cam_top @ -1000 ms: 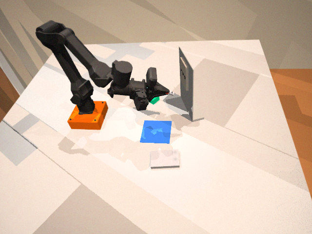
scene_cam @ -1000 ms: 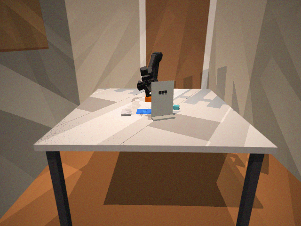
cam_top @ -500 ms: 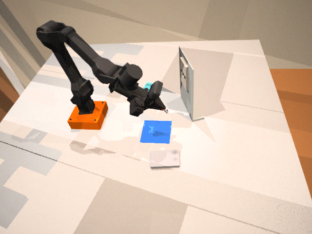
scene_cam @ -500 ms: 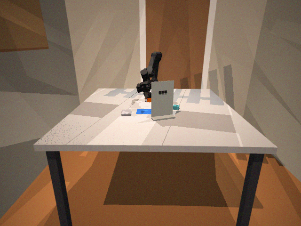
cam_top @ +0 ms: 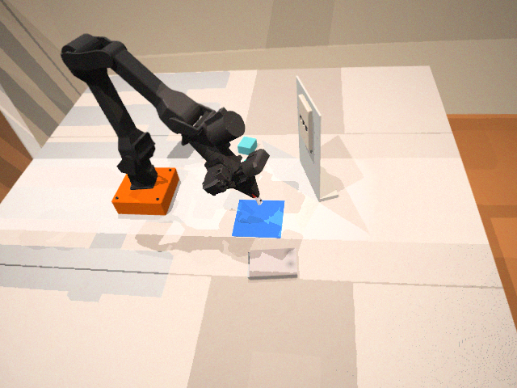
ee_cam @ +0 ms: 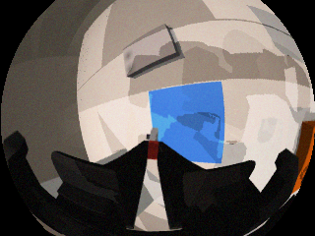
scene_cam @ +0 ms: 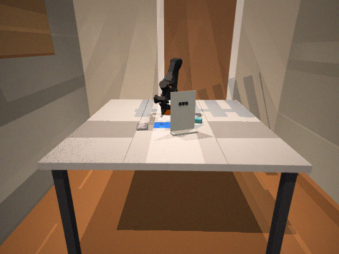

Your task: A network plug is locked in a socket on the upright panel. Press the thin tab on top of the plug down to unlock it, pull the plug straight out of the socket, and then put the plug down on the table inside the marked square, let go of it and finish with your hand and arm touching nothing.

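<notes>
Plug (cam_top: 258, 201) is out of the socket and pinched between the gripper (cam_top: 255, 196) fingertips, right at the far edge of the blue marked square (cam_top: 258, 218). It's tiny in the top view, just a whitish speck with a bit of red above it, so I can't tell if it's touching the table (cam_top: 397, 267) or hanging just over it. In the wrist view the plug (ee_cam: 153, 148) shows as a small red-and-pale sliver wedged between the two dark fingers, which are pressed nearly together on it, with the square (ee_cam: 189, 121) spread out just past the tips.

From the exterior view the gripper (scene_cam: 163, 113) points down behind the upright panel (scene_cam: 183, 111), and the panel hides little or none of the square. The plug is too small to make out there.

Around the square: the panel (cam_top: 309, 137) stands just to the right of it, a pale grey flat block (cam_top: 272, 262) lies near its front edge, and a turquoise cube (cam_top: 246, 145) sits behind the wrist. The orange arm base (cam_top: 145, 191) is well off to the left.
</notes>
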Robot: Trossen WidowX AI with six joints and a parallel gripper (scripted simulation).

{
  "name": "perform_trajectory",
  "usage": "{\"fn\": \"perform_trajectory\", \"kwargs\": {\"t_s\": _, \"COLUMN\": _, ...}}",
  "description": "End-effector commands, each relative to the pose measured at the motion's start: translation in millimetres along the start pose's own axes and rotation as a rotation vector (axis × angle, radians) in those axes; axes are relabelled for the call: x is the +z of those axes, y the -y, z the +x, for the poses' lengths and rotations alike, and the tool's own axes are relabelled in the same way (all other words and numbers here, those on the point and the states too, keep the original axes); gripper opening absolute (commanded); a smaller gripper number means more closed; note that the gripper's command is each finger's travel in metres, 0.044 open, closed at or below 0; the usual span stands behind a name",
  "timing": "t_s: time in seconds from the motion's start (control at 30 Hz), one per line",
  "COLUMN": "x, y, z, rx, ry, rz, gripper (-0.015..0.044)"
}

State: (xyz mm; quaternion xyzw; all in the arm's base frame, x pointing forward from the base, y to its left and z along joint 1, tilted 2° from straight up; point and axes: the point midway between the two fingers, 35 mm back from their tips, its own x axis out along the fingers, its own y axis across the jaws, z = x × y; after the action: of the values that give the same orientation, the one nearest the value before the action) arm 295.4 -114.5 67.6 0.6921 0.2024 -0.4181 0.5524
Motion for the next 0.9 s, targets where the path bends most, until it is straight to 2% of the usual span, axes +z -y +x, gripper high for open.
{"fn": "perform_trajectory", "kwargs": {"t_s": 0.0, "x": 1, "y": 0, "z": 1, "rx": -0.002, "ry": 0.009, "rz": -0.007, "gripper": 0.0}}
{"fn": "perform_trajectory", "kwargs": {"t_s": 0.87, "x": 1, "y": 22, "z": 35, "rx": -0.006, "ry": 0.004, "rz": -0.001, "gripper": 0.0}}
